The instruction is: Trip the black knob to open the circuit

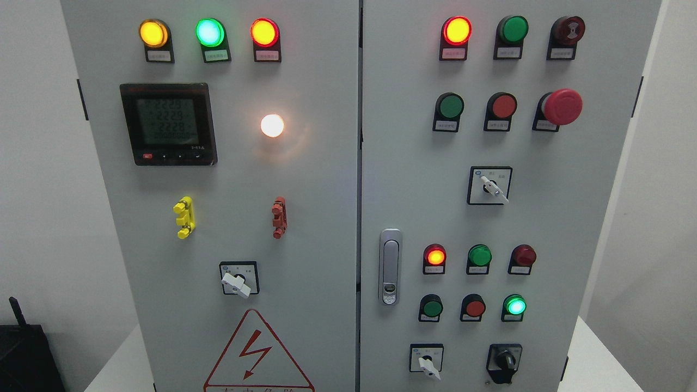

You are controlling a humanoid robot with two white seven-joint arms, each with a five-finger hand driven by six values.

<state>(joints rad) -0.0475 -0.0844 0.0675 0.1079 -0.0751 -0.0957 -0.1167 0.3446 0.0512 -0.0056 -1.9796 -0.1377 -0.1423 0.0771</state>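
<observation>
Head view: black knob (504,360) sits at the lower-right corner of the right cabinet door (599,218), just right of a white selector switch (427,363). No robot hands visible, so finger state can't be told.

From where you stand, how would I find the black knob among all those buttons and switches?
Look at the right door of the grey cabinet and go down to its bottom row. Two switches sit there: a white-handled switch on the left and the black knob on the right, under the lit green lamp. It is the only selector that is black all over; the others have white handles.
</observation>
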